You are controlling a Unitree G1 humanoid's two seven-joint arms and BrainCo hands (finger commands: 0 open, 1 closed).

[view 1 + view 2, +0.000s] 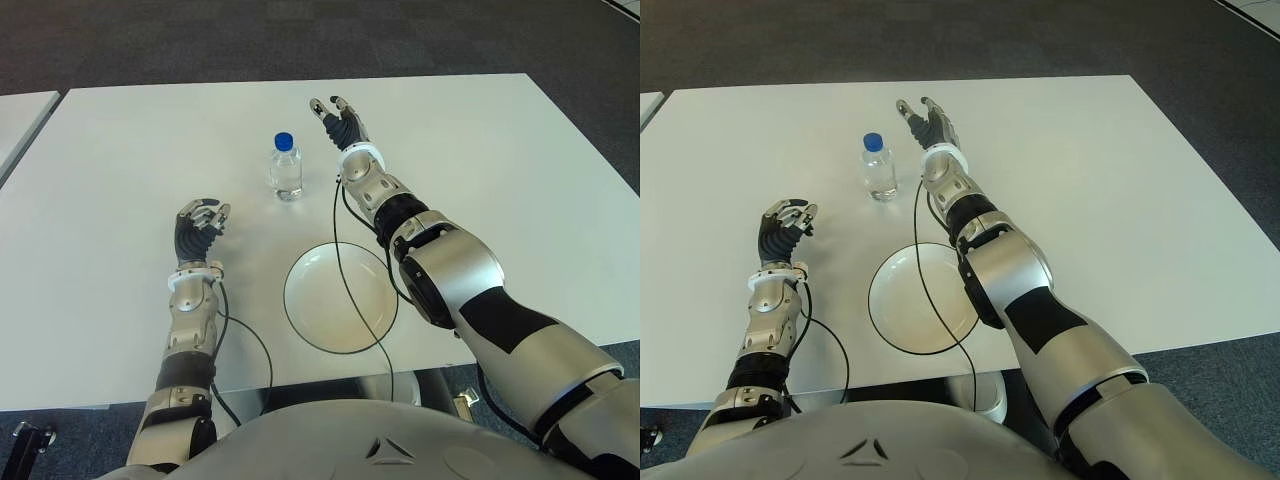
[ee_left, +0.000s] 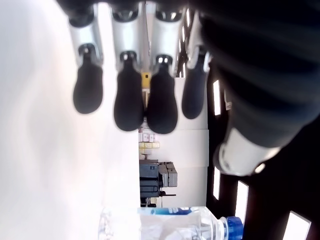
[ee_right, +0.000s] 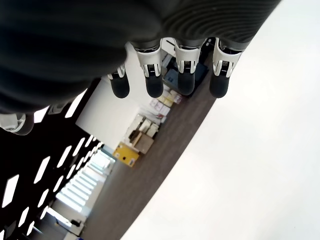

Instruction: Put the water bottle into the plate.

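A clear water bottle (image 1: 286, 168) with a blue cap stands upright on the white table (image 1: 120, 150). Nearer me lies a round white plate (image 1: 340, 297) with nothing in it. My right hand (image 1: 338, 122) reaches past the plate and shows just right of the bottle and a little beyond it, apart from it, fingers spread and holding nothing. My left hand (image 1: 198, 226) shows left of the plate, fingers loosely curled around nothing. In the left wrist view the bottle (image 2: 175, 226) appears beyond my fingertips (image 2: 127, 102).
A second table's edge (image 1: 20, 115) shows at the far left. Dark carpet (image 1: 300, 40) lies beyond the table. A black cable (image 1: 345, 270) from my right arm hangs across the plate.
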